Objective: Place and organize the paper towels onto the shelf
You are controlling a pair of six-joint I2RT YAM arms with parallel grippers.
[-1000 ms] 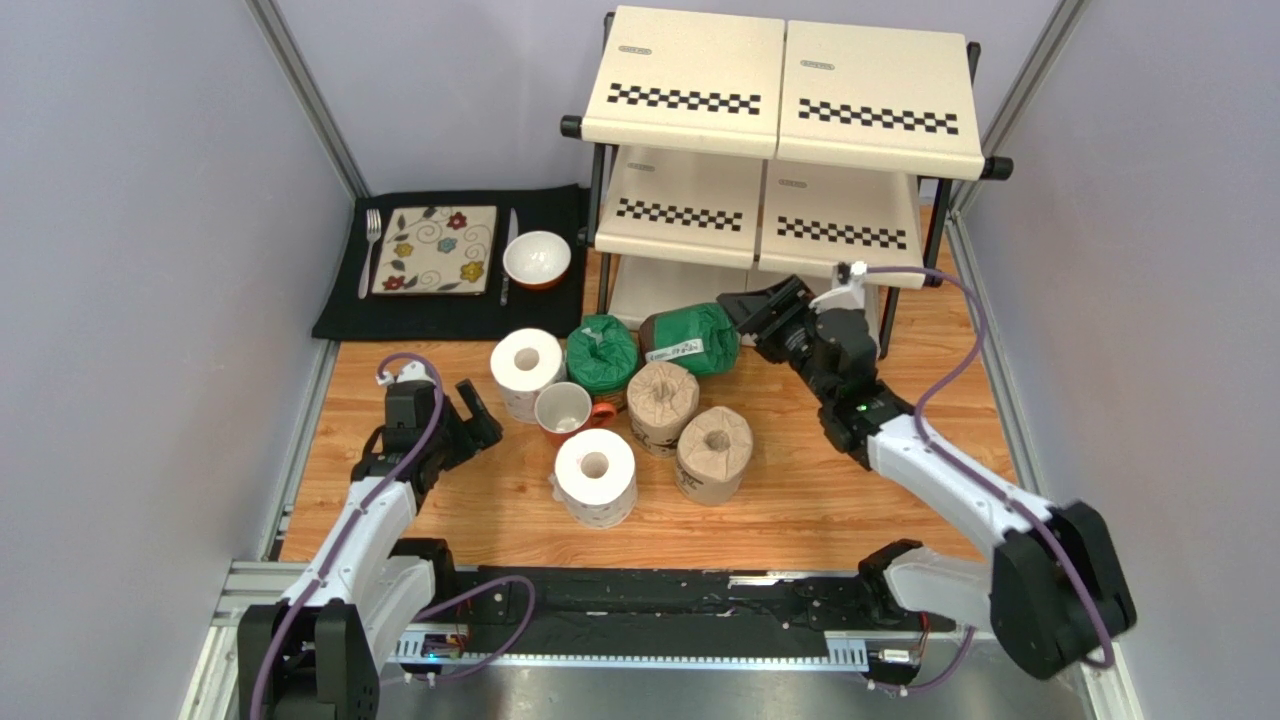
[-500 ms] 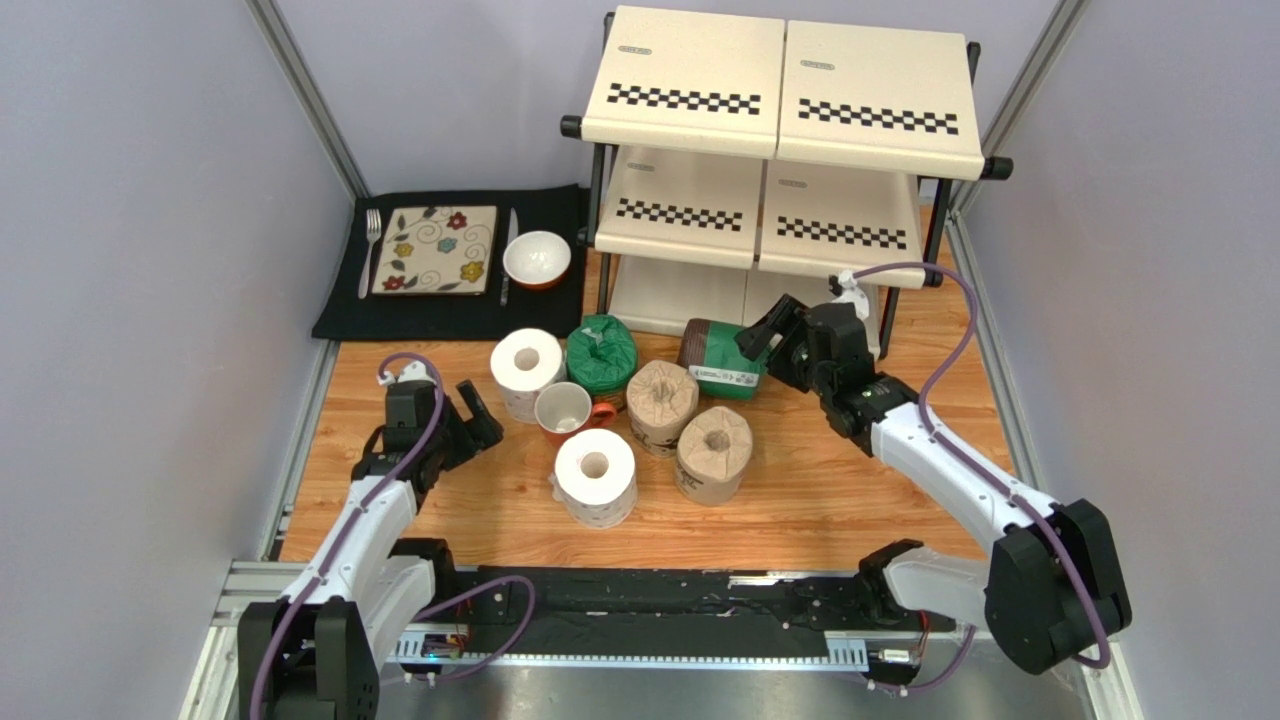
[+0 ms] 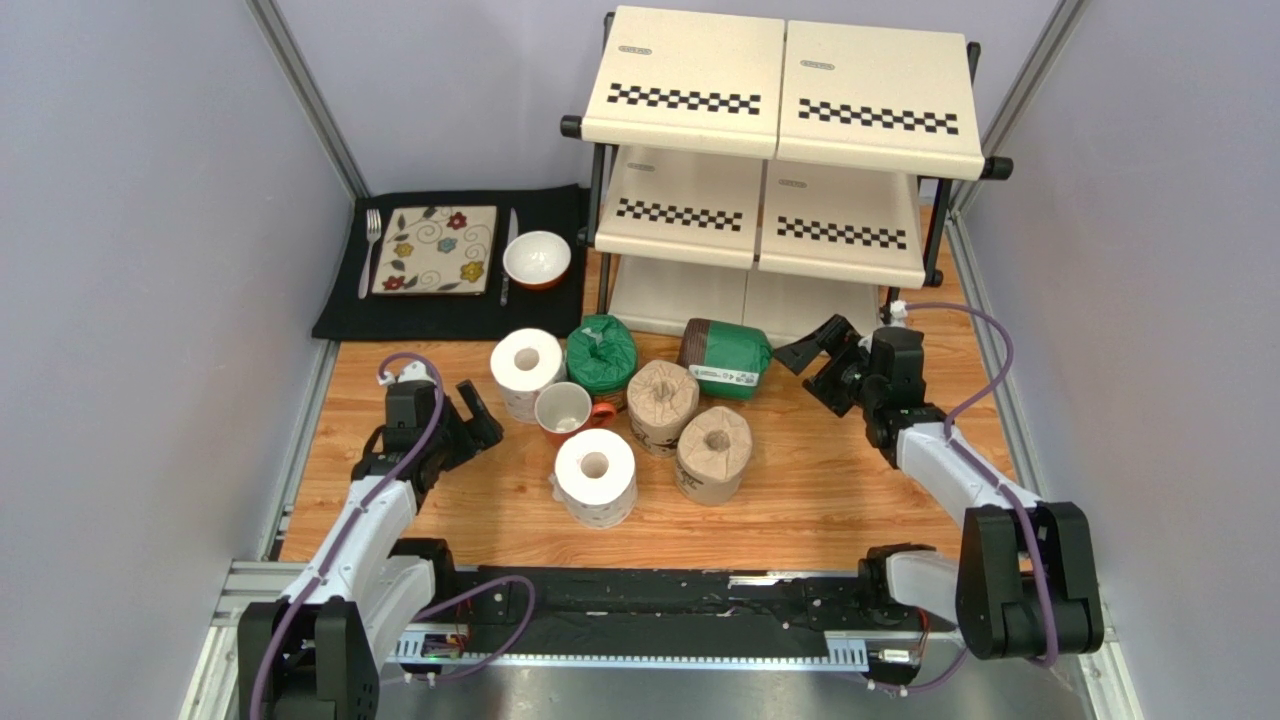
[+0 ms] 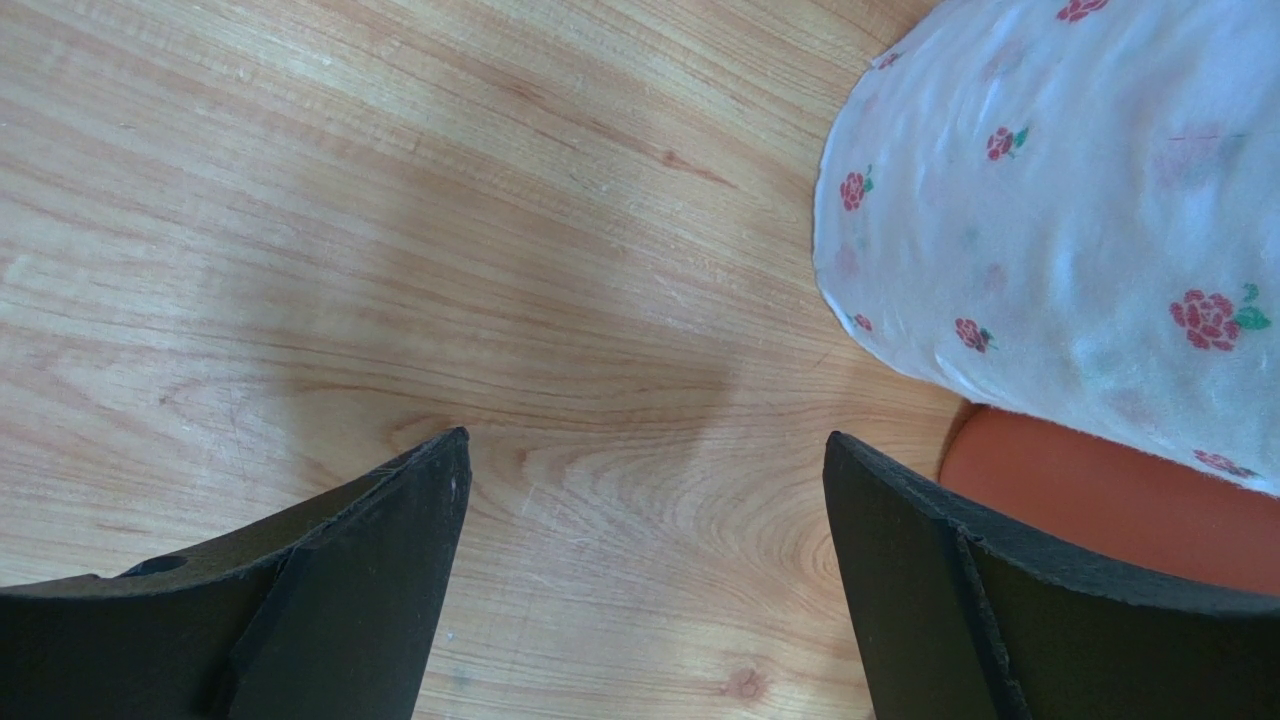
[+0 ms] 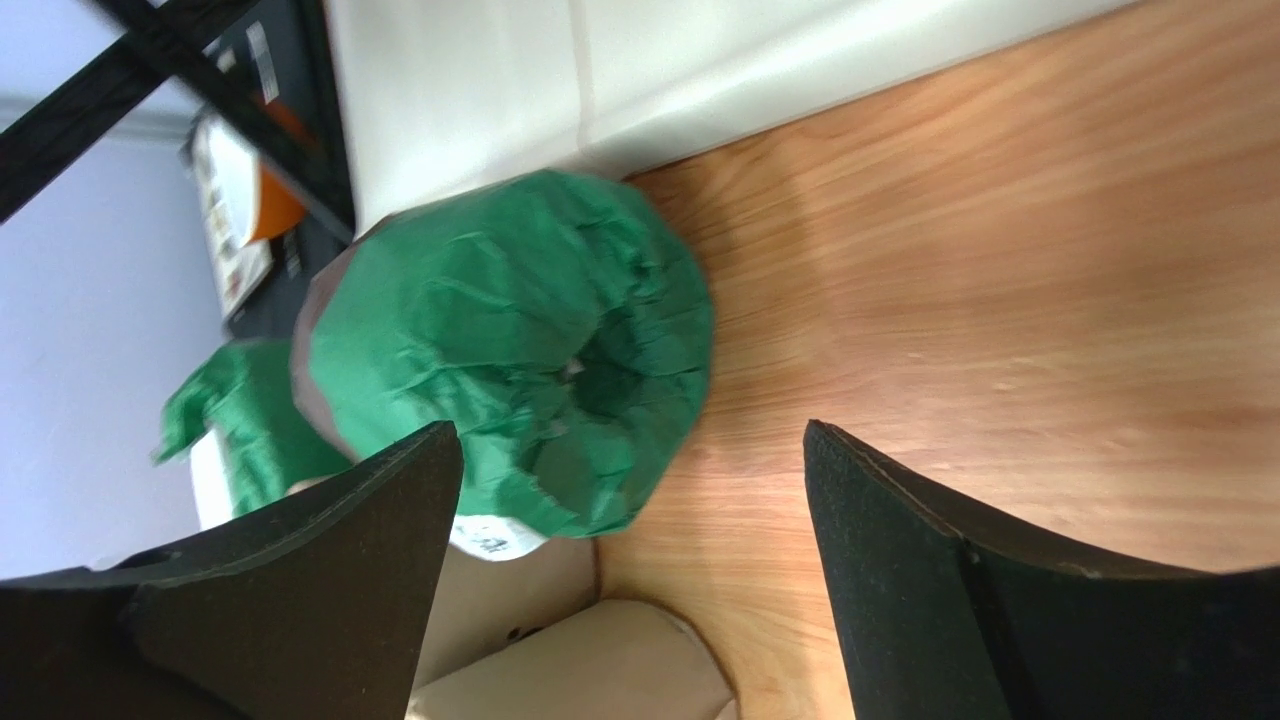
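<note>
Right in front of the cream three-tier shelf [image 3: 706, 60], the green-wrapped paper towel roll [image 3: 726, 357] lies sideways on my wooden counter [image 3: 812, 495]; right fingers [image 5: 271, 600] spread, clear of it, left fingers [image 4: 301, 600] spread too.

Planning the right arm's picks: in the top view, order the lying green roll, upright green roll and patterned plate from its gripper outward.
1. Lying green roll, just left of the right gripper.
2. Upright green roll, farther left.
3. Patterned plate, back left, on the placemat.
</note>
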